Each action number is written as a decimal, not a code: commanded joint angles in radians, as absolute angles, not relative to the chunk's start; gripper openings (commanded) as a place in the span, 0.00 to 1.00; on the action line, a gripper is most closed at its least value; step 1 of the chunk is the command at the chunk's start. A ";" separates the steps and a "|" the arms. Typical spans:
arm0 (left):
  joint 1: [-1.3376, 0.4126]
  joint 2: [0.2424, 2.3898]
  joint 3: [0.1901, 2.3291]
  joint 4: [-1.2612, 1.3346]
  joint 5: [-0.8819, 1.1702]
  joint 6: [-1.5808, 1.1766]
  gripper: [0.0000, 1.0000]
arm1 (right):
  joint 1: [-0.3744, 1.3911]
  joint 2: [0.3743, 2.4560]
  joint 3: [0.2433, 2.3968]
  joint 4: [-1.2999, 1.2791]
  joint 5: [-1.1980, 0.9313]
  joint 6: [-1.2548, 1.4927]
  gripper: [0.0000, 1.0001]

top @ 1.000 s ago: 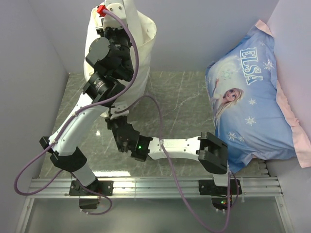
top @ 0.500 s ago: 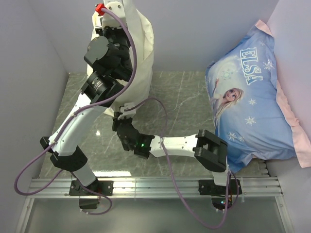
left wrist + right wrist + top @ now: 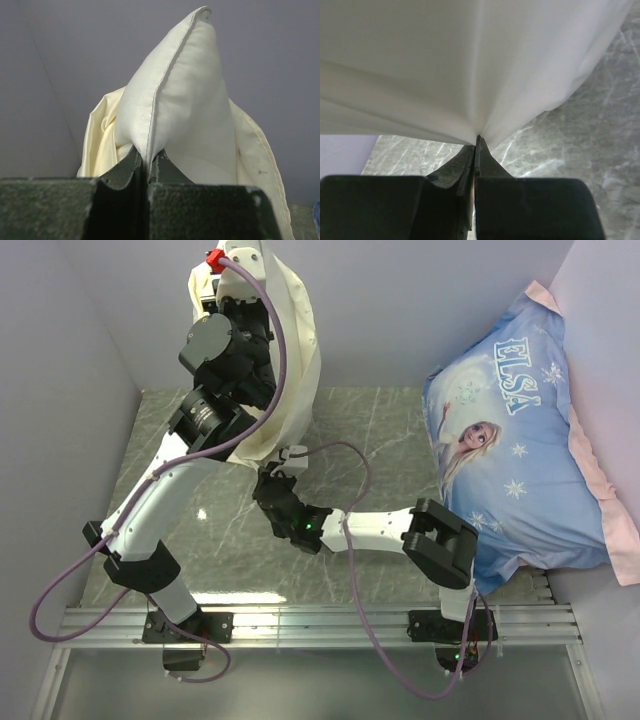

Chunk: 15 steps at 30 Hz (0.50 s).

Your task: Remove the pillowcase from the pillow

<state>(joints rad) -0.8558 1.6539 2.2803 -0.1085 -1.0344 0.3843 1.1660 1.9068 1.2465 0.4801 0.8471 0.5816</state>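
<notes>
Your left gripper (image 3: 148, 160) is clenched on a seamed corner of the white pillow (image 3: 185, 90), in the lower middle of the left wrist view. The cream pillowcase (image 3: 100, 135) hangs loose around the pillow on both sides of that corner. In the top view the bundle hangs at the upper left of the frame, lifted above the marbled surface (image 3: 380, 440), with your left arm raised in front of it. Your right gripper (image 3: 476, 145) is pinched tight on a fold of pale cloth that fans upward from its tips. It grips at the bundle's lower edge, where the cloth looks cream like the pillowcase. The blue Elsa pillow (image 3: 520, 440) leans at the right of the frame, well apart from both grippers.
</notes>
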 commanded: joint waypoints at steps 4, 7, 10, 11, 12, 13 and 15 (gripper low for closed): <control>-0.865 1.522 2.393 0.232 -0.887 0.425 0.01 | 1.144 1.780 1.063 0.250 0.856 0.572 0.00; -0.868 1.531 2.381 0.284 -0.933 0.478 0.01 | 1.137 1.648 1.051 0.206 0.874 0.536 0.00; -0.870 1.537 2.359 0.357 -0.969 0.555 0.01 | 1.064 1.468 1.058 0.126 0.827 0.503 0.00; -0.868 1.543 2.358 0.362 -0.977 0.566 0.00 | 1.036 1.424 1.068 0.080 0.781 0.493 0.00; -0.870 1.542 2.359 0.357 -0.979 0.560 0.00 | 1.002 1.358 1.110 0.046 0.693 0.483 0.00; -0.870 1.543 2.361 0.344 -0.980 0.548 0.01 | 0.976 1.336 1.139 0.007 0.672 0.463 0.00; -0.868 1.542 2.353 0.324 -0.988 0.517 0.01 | 0.927 1.301 1.227 -0.076 0.676 0.393 0.00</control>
<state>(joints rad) -0.8703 1.6459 2.2803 0.1062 -1.0565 0.4847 1.0008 1.3743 1.1233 0.1181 0.6941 0.4973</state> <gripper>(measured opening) 0.066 0.007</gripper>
